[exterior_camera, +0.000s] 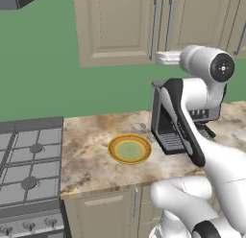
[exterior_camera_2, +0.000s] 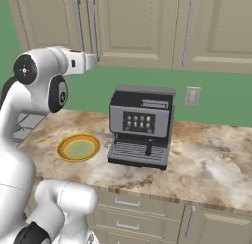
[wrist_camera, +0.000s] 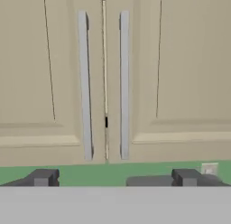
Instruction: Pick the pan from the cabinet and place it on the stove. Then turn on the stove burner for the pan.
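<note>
**Gripper spread before closed cabinet doors; pan not yet exposed**

Nearest to you, the gripper (wrist_camera: 113,177) stands released, jaws spread wide and holding nothing; its two dark fingertips (wrist_camera: 43,176) sit level, just below the door bottoms in the hand view.

Directly ahead of the tool: the cabinet (wrist_camera: 54,74), beige panelled wood, both doors shut, meeting at a thin dark seam. Two vertical silver bar handles (wrist_camera: 84,83) flank that seam, one on each side, above the jaw line.

Pan: you cannot see it. Judged from the task, it sits behind these doors.

Well below the tool on the counter: a yellow-rimmed plate (exterior_camera: 129,149) and a coffee machine (exterior_camera_2: 141,125). Off to the tool's left and lower, the stove (exterior_camera: 30,167), grates bare.

Risks, as judgement:
- The handles stand close together; wide jaws could straddle both or the seam and jam both doors.
- Closing below the bar ends catches nothing.
- The plate is round too; don't mistake it for the pan.
</note>
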Motion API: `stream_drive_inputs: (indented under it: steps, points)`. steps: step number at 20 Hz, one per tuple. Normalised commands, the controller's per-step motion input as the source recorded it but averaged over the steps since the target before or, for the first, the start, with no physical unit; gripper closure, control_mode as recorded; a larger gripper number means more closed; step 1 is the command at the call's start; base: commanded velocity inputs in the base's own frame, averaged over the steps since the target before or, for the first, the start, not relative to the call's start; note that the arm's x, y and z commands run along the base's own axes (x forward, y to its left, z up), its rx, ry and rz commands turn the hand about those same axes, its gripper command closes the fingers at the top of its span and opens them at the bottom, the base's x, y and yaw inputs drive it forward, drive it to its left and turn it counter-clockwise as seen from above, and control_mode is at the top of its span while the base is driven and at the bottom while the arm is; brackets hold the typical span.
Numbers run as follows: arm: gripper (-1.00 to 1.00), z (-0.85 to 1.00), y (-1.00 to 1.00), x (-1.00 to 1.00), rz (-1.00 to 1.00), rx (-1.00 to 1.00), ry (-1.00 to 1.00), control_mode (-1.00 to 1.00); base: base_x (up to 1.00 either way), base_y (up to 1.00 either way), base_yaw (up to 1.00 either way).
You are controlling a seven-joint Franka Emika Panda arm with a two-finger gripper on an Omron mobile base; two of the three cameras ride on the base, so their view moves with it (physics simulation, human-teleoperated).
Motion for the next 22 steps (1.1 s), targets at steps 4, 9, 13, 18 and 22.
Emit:
stream_drive_inputs:
  steps: [4,9,13,18,22]
  points:
    - [-1.00,0.34,-0.04,0.21,0.09,0.00,-0.26,-1.00,0.00,0.00,0.00]
    - [-1.00,0.13,0.00,0.40,0.04,-0.01,-0.14,-1.00,0.00,0.00,0.00]
    - [-1.00,0.00,0.00,0.53,0.00,0.00,0.00,-1.00,0.00,0.00,0.00]
    - [-1.00,0.00,-0.05,0.26,-0.01,0.00,0.00,-1.00,0.00,0.00,0.00]
    - [-1.00,0.03,-0.17,0.15,0.00,0.00,-0.01,-1.00,0.00,0.00,0.00]
